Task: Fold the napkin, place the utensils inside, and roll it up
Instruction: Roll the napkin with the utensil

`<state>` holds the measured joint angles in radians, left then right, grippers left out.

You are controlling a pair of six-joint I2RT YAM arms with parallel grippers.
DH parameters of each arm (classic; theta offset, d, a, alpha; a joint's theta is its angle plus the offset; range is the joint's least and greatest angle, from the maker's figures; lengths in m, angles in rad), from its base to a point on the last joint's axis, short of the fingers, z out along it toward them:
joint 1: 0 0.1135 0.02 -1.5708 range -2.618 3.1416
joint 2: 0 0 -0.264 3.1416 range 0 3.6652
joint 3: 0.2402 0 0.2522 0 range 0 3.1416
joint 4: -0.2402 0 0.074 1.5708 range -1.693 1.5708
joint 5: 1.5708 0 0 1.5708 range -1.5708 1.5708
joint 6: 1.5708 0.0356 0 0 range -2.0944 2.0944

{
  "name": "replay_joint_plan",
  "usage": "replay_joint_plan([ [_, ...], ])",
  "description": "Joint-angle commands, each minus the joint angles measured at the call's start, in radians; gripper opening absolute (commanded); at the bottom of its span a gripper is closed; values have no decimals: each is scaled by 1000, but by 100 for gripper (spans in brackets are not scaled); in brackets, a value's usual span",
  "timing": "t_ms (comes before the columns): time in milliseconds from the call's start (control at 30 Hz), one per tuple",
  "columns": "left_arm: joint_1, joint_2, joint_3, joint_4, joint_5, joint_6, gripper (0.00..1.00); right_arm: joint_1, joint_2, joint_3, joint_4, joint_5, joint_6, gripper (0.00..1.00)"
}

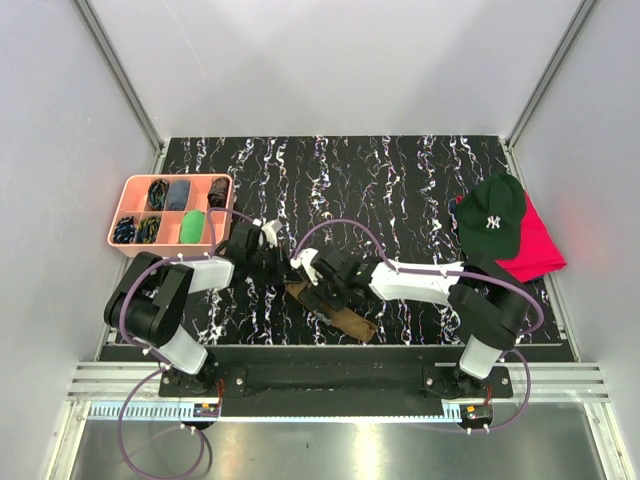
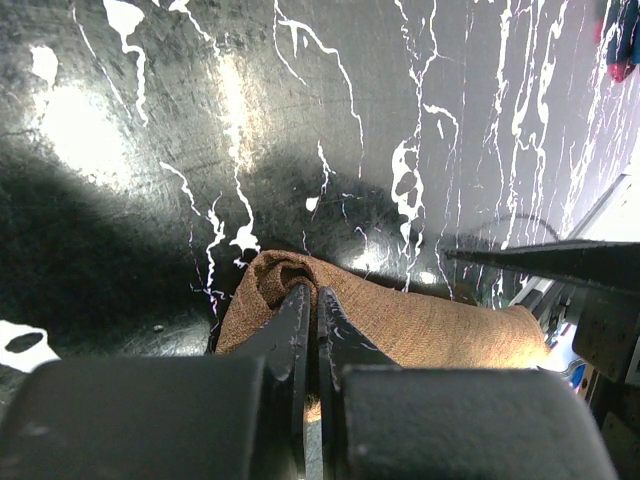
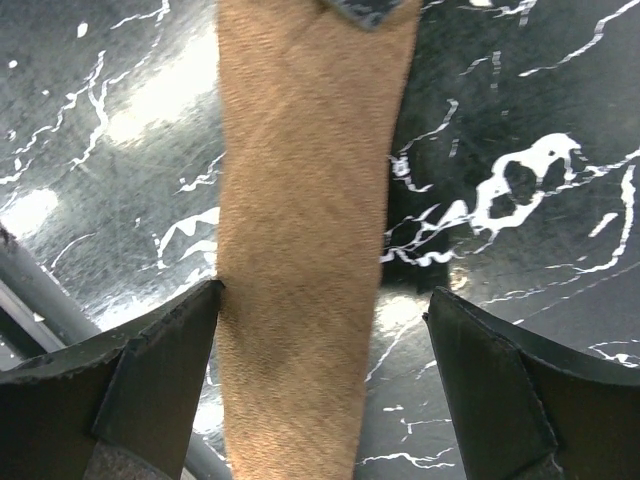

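**Rolled napkin low centre, both arms crowded over it**

In the top view we see the napkin (image 1: 343, 316) as a narrow olive-brown roll lying on a slant on the black marbled table (image 1: 400, 180), low centre of the frame. Both arms cover parts of it, so only the lower-right part and a piece of the upper-left end show. What the roll contains is hidden.

The left gripper (image 2: 312, 296) is closed tight, with no gap between its fingers. In its wrist view the tips sit on the bunched end of the roll. We cannot tell whether any cloth is pinched between them.

The right gripper (image 3: 325, 295) is spread wide and straddles the roll, holding nothing. The finger at lower left of its wrist view touches the cloth edge, and the one at lower right is well apart from it. A dark tip at the top edge of that view is cut off, so we cannot identify it.

A pink tray (image 1: 120, 222) sits at the left of the top view, its compartment contents too small to make out. At the right, a dark green cap (image 1: 492, 222) lies on a red cloth (image 1: 542, 252) and covers part of it.
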<state>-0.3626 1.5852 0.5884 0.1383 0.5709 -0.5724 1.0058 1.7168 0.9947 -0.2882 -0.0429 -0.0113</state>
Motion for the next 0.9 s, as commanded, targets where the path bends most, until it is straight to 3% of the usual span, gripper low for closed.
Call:
replay_joint_plan([
  [0, 1, 36, 24, -40, -37, 43, 0, 31, -36, 38, -28, 34, -7, 93],
  [267, 1, 33, 31, -46, -36, 45, 0, 40, 4, 50, -46, 104, -15, 93],
  [500, 1, 27, 47, -46, -28, 39, 5, 40, 55, 73, -98, 160, 5, 77],
  [733, 1, 4, 82, -58, -32, 23, 31, 37, 107, 91, -115, 136, 91, 53],
  [767, 1, -2, 99, -66, -37, 25, 39, 34, 115, 94, -127, 138, 117, 52],
  [867, 4, -37, 140, -117, -72, 31, 51, 5, 139, 99, -134, 129, 180, 50],
])
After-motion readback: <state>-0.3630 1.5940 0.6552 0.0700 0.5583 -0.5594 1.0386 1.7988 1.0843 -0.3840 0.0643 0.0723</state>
